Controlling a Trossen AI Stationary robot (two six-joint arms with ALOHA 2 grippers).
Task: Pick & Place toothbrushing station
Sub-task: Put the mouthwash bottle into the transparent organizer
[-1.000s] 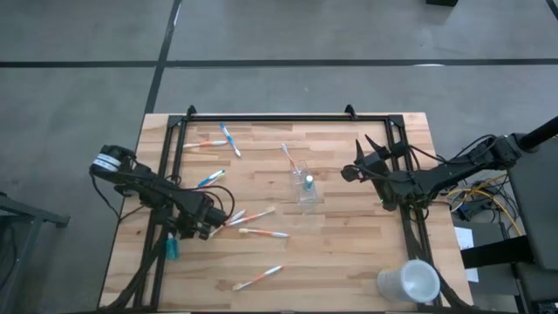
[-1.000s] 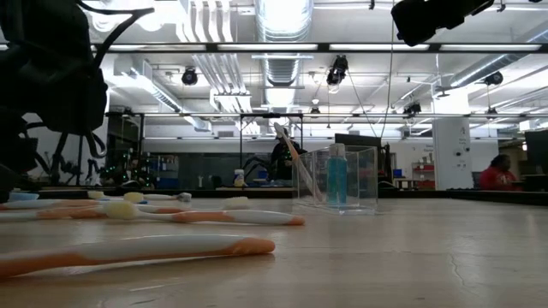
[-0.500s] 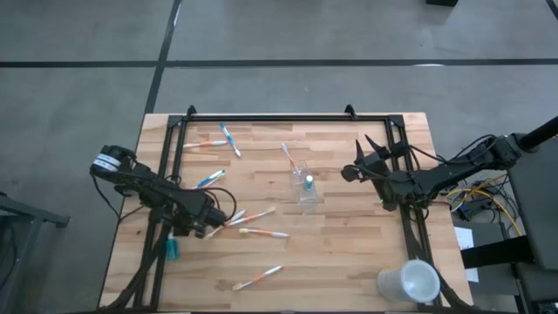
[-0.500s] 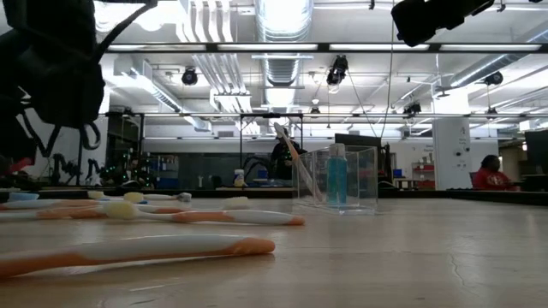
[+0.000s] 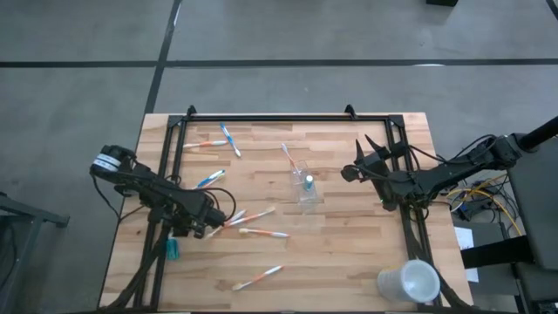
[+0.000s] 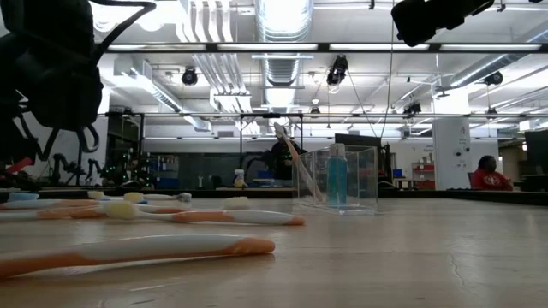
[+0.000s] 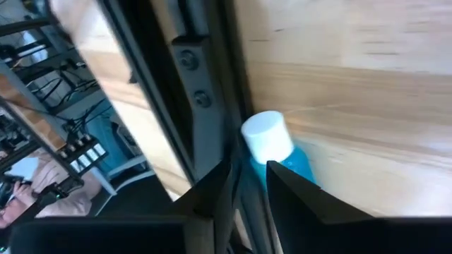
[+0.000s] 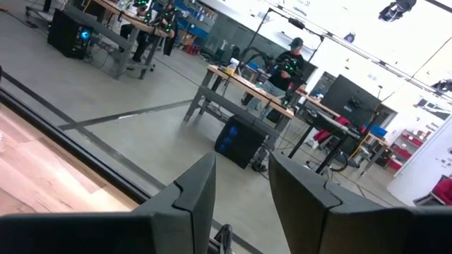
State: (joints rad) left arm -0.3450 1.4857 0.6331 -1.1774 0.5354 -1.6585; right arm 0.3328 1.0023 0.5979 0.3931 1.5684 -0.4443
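High view: left gripper (image 5: 207,228) sits lower left, over loose toothbrushes (image 5: 253,213); blue tube (image 5: 172,249) lies below it by the rail. Clear cup (image 5: 306,189) at centre.

Left wrist view: fingers (image 7: 212,194) narrowly parted, empty, the tube's cap (image 7: 267,134) ahead of the right fingertip; centre lower, then close.

Right gripper (image 5: 348,172), right of centre, waits narrowly parted.

No legible text or labels

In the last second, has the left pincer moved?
Barely. In the high view the left pincer stays in nearly the same spot, near the blue tube at the left rail, which stays put.
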